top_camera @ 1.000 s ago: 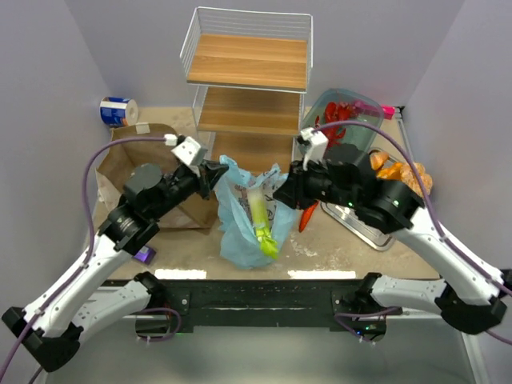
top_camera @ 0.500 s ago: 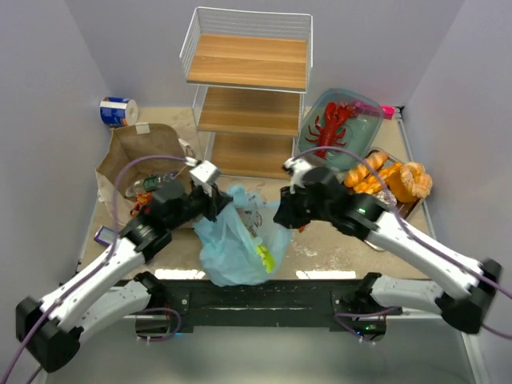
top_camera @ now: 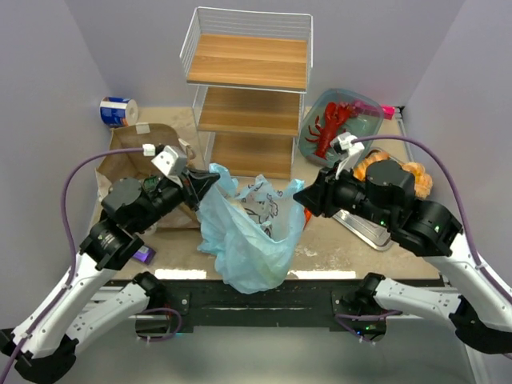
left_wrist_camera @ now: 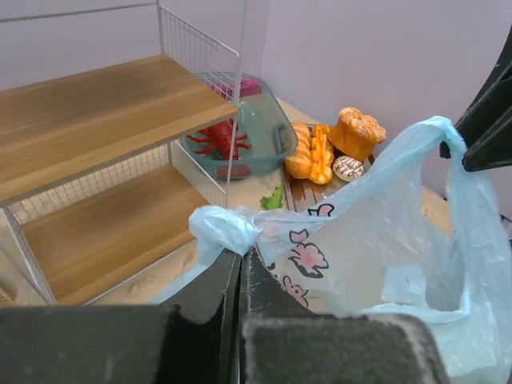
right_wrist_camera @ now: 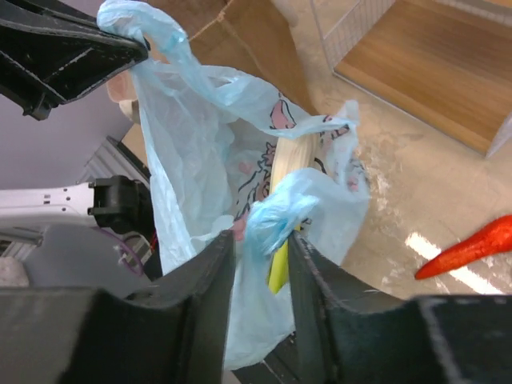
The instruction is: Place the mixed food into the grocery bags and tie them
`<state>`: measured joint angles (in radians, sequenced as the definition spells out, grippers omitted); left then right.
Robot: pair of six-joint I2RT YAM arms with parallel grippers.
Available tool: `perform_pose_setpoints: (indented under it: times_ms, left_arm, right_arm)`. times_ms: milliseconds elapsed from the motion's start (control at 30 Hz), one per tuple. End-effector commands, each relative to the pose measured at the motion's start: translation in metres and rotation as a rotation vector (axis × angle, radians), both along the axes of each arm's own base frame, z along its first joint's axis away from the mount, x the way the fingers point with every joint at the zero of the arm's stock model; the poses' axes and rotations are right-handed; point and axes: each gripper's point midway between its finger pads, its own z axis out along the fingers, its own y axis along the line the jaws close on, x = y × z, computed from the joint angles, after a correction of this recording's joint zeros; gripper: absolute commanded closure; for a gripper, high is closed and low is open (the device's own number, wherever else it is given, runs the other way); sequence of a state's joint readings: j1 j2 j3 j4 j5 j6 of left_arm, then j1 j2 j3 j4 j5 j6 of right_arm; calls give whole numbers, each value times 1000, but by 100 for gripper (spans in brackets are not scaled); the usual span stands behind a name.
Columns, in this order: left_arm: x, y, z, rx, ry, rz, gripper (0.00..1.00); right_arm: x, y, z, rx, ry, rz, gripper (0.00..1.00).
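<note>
Tabletop (top_camera: 330,242): left tool (left_wrist_camera: 242,260) and right tool (right_wrist_camera: 260,240) each pinch blue bag (top_camera: 248,240); only right wrist shows leek (right_wrist_camera: 292,168).

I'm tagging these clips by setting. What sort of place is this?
Probably a robot lab cell staged for grocery packing: plain walls boxing in the table, a wire-and-wood shelf, and a toy-like red lobster in a teal dish.
</note>
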<state>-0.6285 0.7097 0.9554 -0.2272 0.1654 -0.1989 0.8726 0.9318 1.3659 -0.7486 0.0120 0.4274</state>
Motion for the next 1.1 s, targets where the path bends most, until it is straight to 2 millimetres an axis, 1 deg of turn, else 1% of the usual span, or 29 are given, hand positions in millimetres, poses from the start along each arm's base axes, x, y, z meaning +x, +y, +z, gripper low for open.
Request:
perform_pose_setpoints:
  times_ms: [0,33,67,100,200,233,267,300,333,367,400,433,467,500,533,567,600,633,667,733,767,833,867,933,967,1000,1033,1067]
  left_arm:
    - [11,-1,-35,60,71,27,100]
    - [11,1,-33,52,59,34,100]
    - [12,1,-33,51,52,40,100]
    - [15,1,-35,58,44,45,100]
    - [24,-4,-51,118,57,44,100]
    - [33,-6,-59,139,69,50,100]
    - [38,-8,-58,151,61,51,100]
    - [43,-8,-33,149,13,52,100]
    - [50,-11,-24,161,7,54,100]
    - [49,-13,-2,149,-32,39,100]
    - [46,-11,44,104,-117,43,100]
    - [44,-10,62,82,-154,41,100]
    - [39,-7,85,55,-202,41,100]
    - [37,-7,90,51,-214,40,100]
    - [34,-5,91,51,-216,38,100]
    - [36,-7,74,74,-185,29,100]
    - [37,-8,59,85,-158,26,100]
    - [35,-7,43,93,-133,26,100]
    - [40,-9,-7,136,-40,28,100]
    - [40,-7,-48,162,31,36,100]
    - [38,-7,-87,197,103,28,100]
    - [34,-9,-111,220,135,8,100]
    - [31,-8,-125,249,149,-10,100]
    - [30,-5,-132,276,143,-10,100]
    - [31,-3,-135,295,125,-7,100]
    - [31,-1,-133,294,109,4,100]
    - [34,4,-132,297,98,34,100]
    - [36,6,-132,297,84,51,100]
  right_arm:
    - [1,-6,-39,-110,65,-19,72]
    - [0,-5,-40,-105,65,-17,78]
    - [1,-6,-41,-110,65,-20,86]
    - [2,-6,-43,-125,71,-26,89]
    - [9,-4,-50,-167,74,-30,95]
    - [11,-1,-49,-172,64,-26,98]
    - [14,0,-45,-188,40,-18,100]
    - [17,2,-23,-164,4,-16,100]
    - [22,4,-13,-167,-15,-21,100]
    - [29,0,3,-167,-58,-51,100]
    - [29,-4,38,-113,-115,-71,100]
    - [29,-8,53,-86,-148,-84,100]
    - [30,-11,69,-52,-186,-98,100]
    - [29,-13,74,-36,-204,-104,100]
    - [27,-19,79,-22,-223,-114,100]
    - [29,-19,78,-13,-231,-124,100]
    - [33,-18,54,-54,-202,-135,100]
    - [35,-17,40,-72,-183,-137,100]
    - [37,-12,4,-124,-125,-132,100]
    - [36,-4,-35,-172,-56,-101,100]
    - [36,0,-69,-228,10,-95,100]
    - [32,5,-93,-260,64,-63,100]
    - [31,7,-100,-273,84,-52,98]
    - [30,8,-98,-276,85,-44,94]
    - [30,7,-90,-271,71,-46,90]
    - [31,5,-82,-260,52,-54,86]
    - [33,2,-76,-255,37,-66,74]
    - [33,1,-64,-244,14,-71,62]
